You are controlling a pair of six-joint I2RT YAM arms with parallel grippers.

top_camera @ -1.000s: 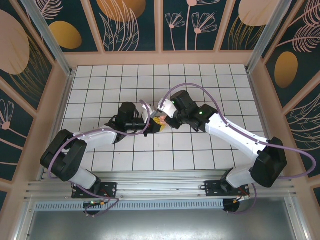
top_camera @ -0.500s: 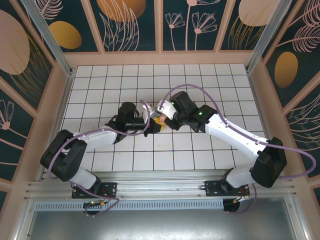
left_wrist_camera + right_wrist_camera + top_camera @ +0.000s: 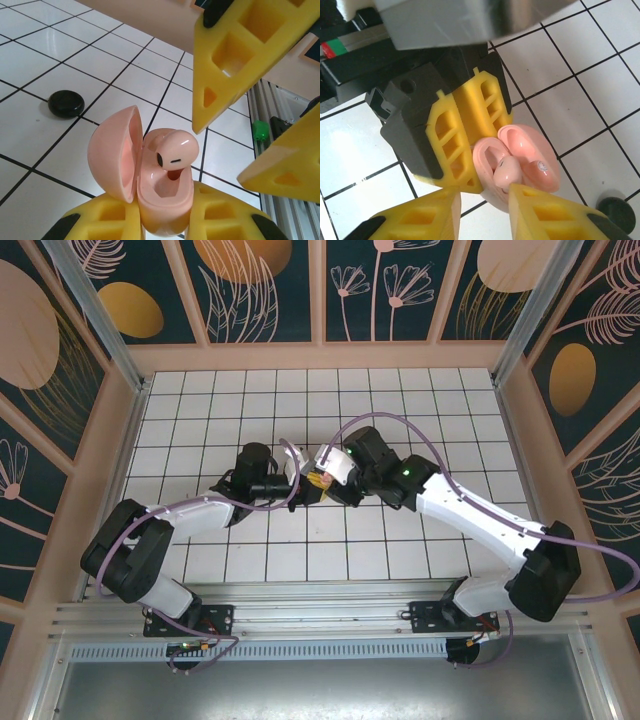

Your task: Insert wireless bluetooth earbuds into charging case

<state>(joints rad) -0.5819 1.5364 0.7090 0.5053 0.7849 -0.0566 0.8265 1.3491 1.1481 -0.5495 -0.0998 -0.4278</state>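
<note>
At the middle of the white tiles (image 3: 40, 130), the left gripper (image 3: 162, 220) pinches an open pink charging case (image 3: 165, 200); a pink earbud (image 3: 172, 150) sits tilted in its socket, standing proud; the right gripper (image 3: 484, 195) hovers just above, fingers spread, gripping nothing; a black round piece (image 3: 66, 103) lies nearby.

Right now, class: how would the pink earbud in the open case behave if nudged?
The pink earbud looks glossy, so probably slippery. Rounded and perched proud of its socket in the pink case, it may tip out. Small, likely light.
</note>
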